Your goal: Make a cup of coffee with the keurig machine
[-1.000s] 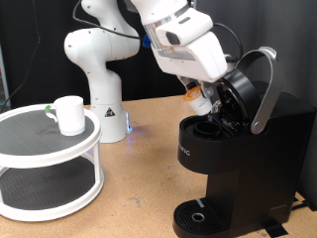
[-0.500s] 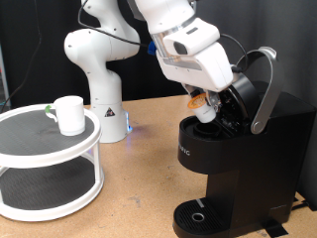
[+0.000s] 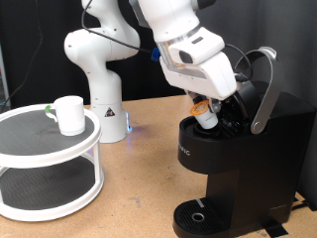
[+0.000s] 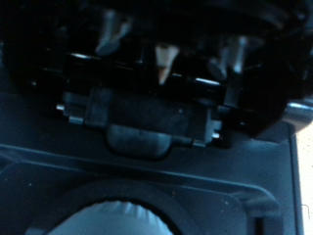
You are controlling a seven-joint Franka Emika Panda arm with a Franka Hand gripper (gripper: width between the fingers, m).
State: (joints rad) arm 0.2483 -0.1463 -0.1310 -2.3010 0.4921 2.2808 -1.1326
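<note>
I am holding the gripper (image 3: 208, 111) with jaws pinching a small pod (image 3: 207, 115) directly over the keurig machine (image 3: 243, 159) at right of frame, lid raised, while the cup (image 3: 69, 114) is sitting far left on the round stand (image 3: 50, 164).

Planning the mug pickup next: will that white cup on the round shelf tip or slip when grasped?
The cup looks like glazed ceramic, so probably rigid but slick. Its squat, upright shape on the round shelf suggests it resists tipping. Its side handle may make it swivel if pushed.
</note>
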